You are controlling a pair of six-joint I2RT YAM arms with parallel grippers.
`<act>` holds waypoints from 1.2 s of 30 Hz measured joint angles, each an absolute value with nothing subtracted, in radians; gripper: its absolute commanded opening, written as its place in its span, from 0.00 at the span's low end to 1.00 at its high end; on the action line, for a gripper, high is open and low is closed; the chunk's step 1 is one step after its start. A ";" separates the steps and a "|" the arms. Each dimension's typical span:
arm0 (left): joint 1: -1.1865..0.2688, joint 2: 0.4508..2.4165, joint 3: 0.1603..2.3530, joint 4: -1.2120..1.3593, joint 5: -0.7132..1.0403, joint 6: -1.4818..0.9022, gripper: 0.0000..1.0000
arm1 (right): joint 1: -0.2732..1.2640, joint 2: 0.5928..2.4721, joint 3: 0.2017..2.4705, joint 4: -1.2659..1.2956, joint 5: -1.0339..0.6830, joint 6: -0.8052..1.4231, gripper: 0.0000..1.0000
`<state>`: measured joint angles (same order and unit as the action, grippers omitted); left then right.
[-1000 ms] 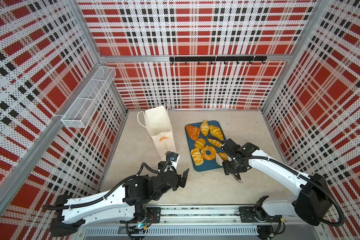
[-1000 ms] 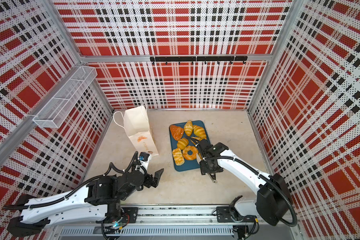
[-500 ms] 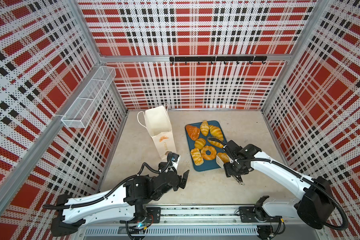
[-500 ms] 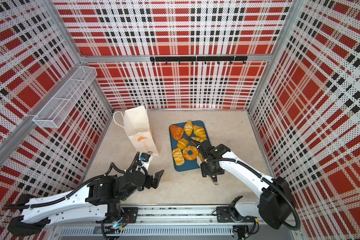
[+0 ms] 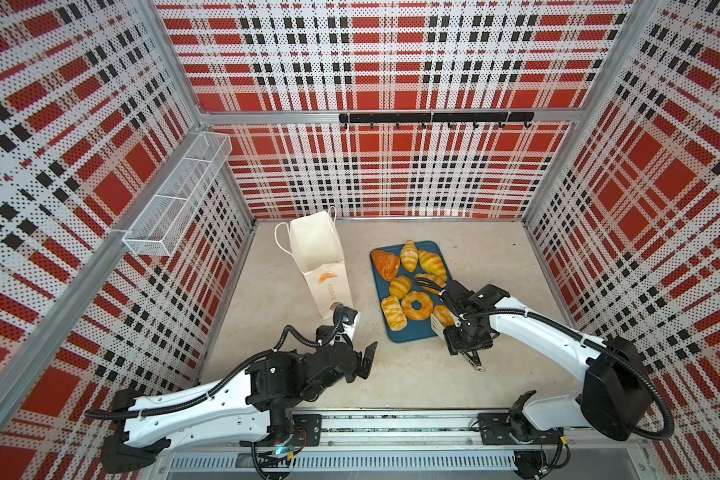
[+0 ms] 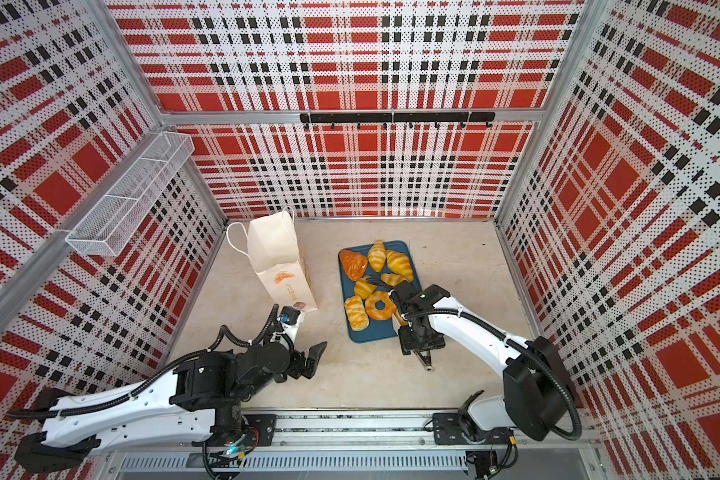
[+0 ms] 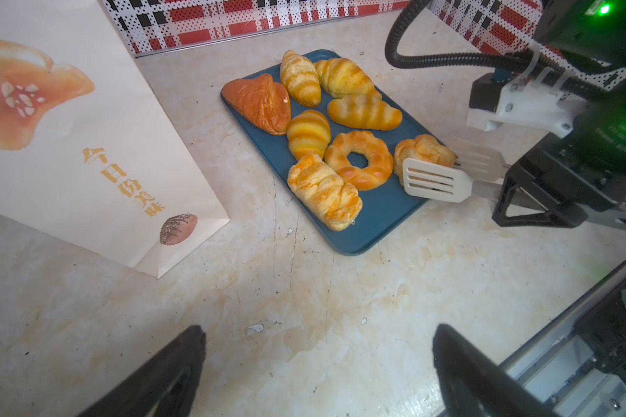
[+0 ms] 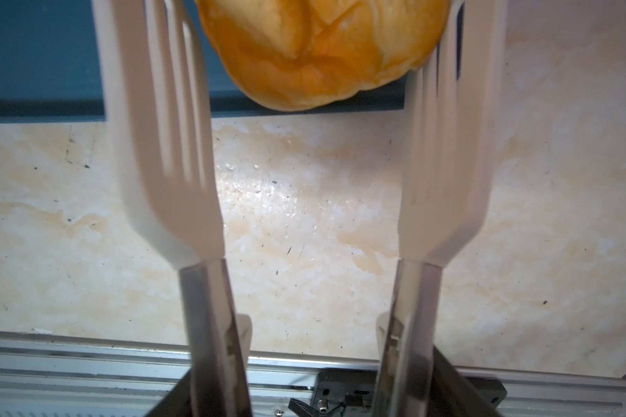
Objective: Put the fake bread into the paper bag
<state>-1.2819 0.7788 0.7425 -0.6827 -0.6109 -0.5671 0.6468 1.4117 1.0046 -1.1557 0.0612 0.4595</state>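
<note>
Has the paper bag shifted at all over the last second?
No. In both top views the paper bag stands upright in the same spot, with the same gap of bare table between it and the blue tray to its right.

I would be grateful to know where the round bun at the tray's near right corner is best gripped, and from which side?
Take the round bun across its two bulging flanks, coming in from the tray's near edge, as the tongs in the right gripper straddle it. It is domed, and the ring doughnut crowds its inner side; the near edge is free.
</note>
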 measured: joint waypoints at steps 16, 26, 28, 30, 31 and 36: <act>-1.287 0.767 0.742 -0.701 -0.610 -0.581 0.99 | 0.647 1.500 1.068 -1.175 0.100 0.414 0.57; -1.292 0.755 0.741 -0.715 -0.611 -0.598 0.99 | 0.648 1.464 1.069 -1.186 0.107 0.406 0.45; -1.292 0.754 0.740 -0.716 -0.612 -0.602 0.99 | 0.648 1.444 1.069 -1.186 0.107 0.405 0.44; -1.293 0.751 0.739 -0.717 -0.613 -0.604 0.99 | 0.648 1.424 1.069 -1.186 0.107 0.403 0.43; -1.293 0.748 0.738 -0.718 -0.615 -0.606 0.99 | 0.648 1.416 1.069 -1.186 0.107 0.403 0.43; -1.293 0.725 0.733 -0.726 -0.625 -0.612 0.99 | 0.648 1.388 1.067 -1.186 0.110 0.400 0.43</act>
